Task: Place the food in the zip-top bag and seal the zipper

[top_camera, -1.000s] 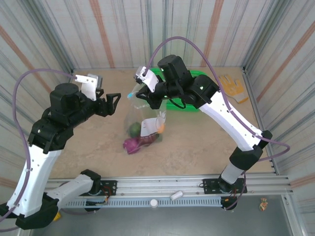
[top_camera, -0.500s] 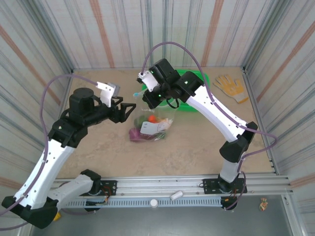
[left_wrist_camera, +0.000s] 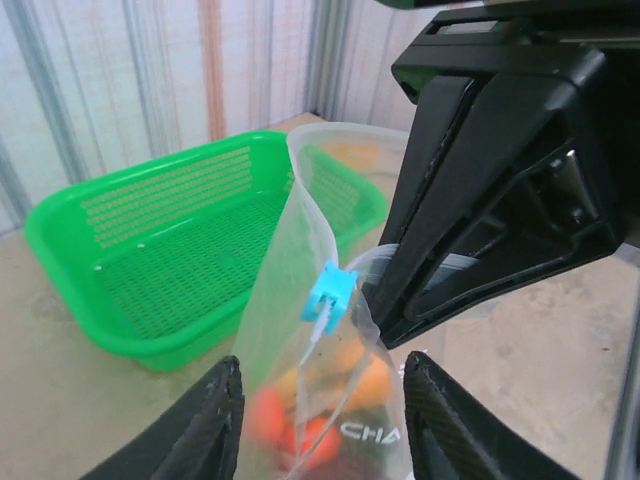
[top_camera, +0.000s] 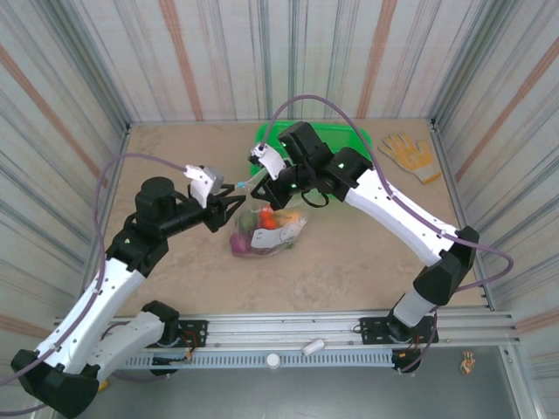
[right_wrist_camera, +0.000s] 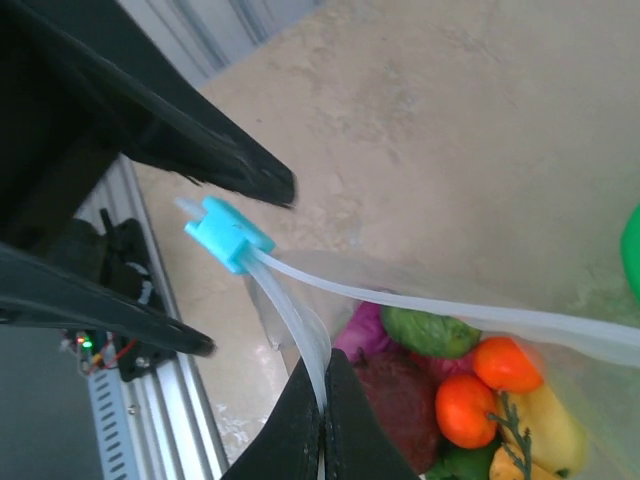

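Observation:
The clear zip-top bag [top_camera: 267, 234] hangs from my right gripper [right_wrist_camera: 322, 420], which is shut on one side of the pale zipper [right_wrist_camera: 420, 305] at the bag's mouth. The mouth gapes open behind the blue slider [right_wrist_camera: 228, 233]. The food lies inside: red-orange tomatoes [right_wrist_camera: 465, 410], a green piece [right_wrist_camera: 430, 330], a maroon piece [right_wrist_camera: 398, 395] and yellow pieces [right_wrist_camera: 550, 430]. My left gripper [left_wrist_camera: 320, 420] is open, its fingers [left_wrist_camera: 215, 425] on either side of the bag [left_wrist_camera: 300, 330], just below the slider [left_wrist_camera: 330, 292]. From above, the left gripper [top_camera: 234, 201] and right gripper [top_camera: 266, 188] nearly meet.
The green mesh tray [top_camera: 349, 137] stands behind the bag at the back, and it is also in the left wrist view [left_wrist_camera: 150, 250]. A yellow work glove [top_camera: 409, 153] lies at the back right. Corrugated walls close in the table on three sides.
My left arm has swung right until its fingers straddle the bag, and its jaws have narrowed. The right gripper has lowered the bag a little and kept its hold.

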Robot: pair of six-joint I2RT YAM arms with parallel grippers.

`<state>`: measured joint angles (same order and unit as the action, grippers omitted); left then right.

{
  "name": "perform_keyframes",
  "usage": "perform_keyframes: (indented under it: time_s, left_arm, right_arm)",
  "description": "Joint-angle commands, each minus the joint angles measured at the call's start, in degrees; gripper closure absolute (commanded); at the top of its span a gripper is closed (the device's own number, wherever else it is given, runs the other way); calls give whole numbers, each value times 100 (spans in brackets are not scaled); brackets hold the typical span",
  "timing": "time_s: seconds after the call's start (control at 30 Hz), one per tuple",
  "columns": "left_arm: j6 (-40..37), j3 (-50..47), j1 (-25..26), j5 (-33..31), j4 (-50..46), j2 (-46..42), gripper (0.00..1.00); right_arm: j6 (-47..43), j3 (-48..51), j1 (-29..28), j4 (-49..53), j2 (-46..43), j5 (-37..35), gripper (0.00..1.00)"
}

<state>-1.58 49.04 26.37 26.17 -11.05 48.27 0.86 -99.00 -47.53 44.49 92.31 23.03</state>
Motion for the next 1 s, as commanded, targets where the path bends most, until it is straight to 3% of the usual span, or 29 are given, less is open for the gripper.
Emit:
perform_keyframes:
  time_s: [0.0, 0.17, 0.27, 0.77, 0.97]
  left_arm:
    - [-420, -302, 29, 724, 845, -50, 62]
    - [-344, -743, 30, 533, 1554, -199, 61]
    - [-382, -918, 30, 560, 1854, -282, 67]
    - [-630, -1450, -51, 824, 2457, -487, 84]
    - [-598, -1492, -102, 884, 2584, -502, 84]
  right_arm:
    - [-165, 174, 25, -325, -273, 449, 100]
    - [-143, 238, 32, -316, -331, 519, 100]
    - [-163, 311, 30, -336, -372, 571, 100]
    - [-289, 458, 32, -194, -415, 799, 100]
    - [-263, 547, 33, -169, -453, 910, 100]
